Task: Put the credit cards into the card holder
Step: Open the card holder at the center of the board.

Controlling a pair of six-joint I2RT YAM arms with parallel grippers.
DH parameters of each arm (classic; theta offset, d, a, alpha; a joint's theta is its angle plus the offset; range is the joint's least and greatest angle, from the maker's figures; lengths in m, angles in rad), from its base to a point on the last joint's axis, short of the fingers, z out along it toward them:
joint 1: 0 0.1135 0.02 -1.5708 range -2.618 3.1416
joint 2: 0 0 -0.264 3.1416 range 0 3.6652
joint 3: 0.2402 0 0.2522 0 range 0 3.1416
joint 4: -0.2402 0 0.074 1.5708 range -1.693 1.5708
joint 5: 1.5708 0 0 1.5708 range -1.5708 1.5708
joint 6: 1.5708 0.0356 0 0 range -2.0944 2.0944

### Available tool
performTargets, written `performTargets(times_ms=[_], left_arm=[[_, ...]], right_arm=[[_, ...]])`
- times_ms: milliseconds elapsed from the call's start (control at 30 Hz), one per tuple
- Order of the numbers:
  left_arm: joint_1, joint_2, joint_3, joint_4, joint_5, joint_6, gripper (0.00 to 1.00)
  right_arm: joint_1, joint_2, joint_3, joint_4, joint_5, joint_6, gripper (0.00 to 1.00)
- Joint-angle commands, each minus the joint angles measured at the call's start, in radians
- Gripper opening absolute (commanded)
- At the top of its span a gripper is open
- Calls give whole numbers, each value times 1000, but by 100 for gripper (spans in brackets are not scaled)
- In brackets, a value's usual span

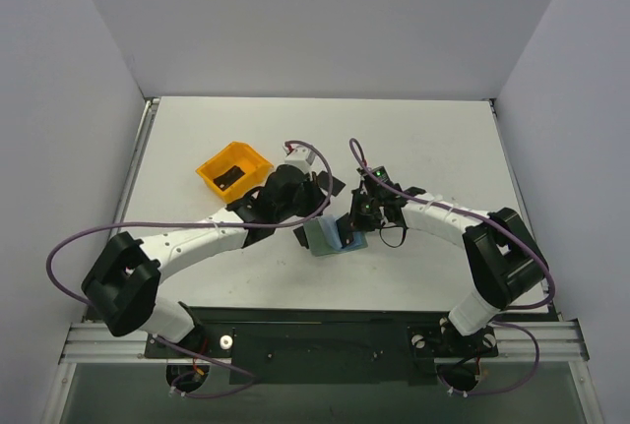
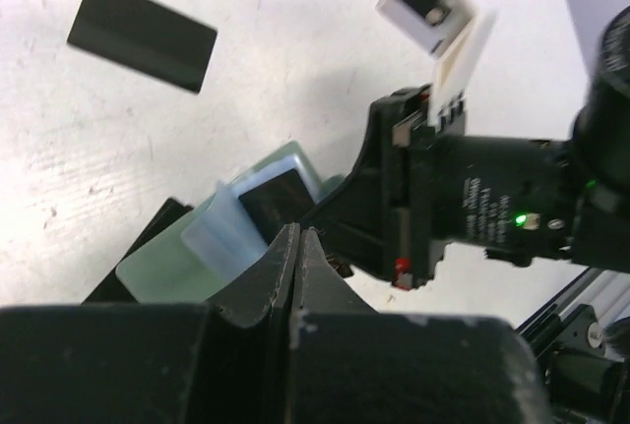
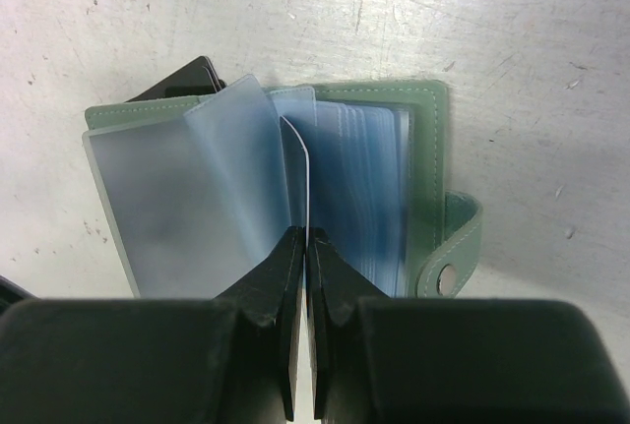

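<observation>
Nearest me, both arms reach in from their bases toward the middle of the table (image 1: 423,139), and the right one's tips are at the card holder (image 1: 325,239), the left one's well above the table.

The left gripper (image 2: 297,247) is clenched. Its fingers are pressed flat together in the air, well above the holder, and I cannot tell whether anything is nipped between them.

The right gripper (image 3: 300,247) is clenched too, and one thin plastic leaf (image 3: 295,173) runs straight down to its tips (nipped or only touching, I can't say).

The card holder lies open on the table between the two, green cover down. Its clear sleeves are fanned upward and its snap tab (image 3: 455,252) hangs off one side.

One credit card (image 3: 185,78) pokes out dark from under the holder's far corner.

Further out, a second credit card (image 2: 143,19) lies flat on the bare table, well apart from the holder.

Farthest from me, left of centre, sits the orange bin (image 1: 212,163) with a dark flat piece (image 1: 228,176) inside it, too small for me to name.
</observation>
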State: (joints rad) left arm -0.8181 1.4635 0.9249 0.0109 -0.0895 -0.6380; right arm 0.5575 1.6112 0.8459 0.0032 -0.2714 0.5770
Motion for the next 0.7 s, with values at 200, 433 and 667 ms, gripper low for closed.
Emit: performTargets(times_ms=[200,433,667], left_arm=[[-10,150,22,196,68,-14,0],[-36,219,-21,323,45,-64,0],[-44,288,-20,336,20,-95,0]], right_arm=[[9,47,-41,-31,3,15,0],[5,55,-50,-16,-9,29,0],[-1,62,-51,-12,-20,37,0]])
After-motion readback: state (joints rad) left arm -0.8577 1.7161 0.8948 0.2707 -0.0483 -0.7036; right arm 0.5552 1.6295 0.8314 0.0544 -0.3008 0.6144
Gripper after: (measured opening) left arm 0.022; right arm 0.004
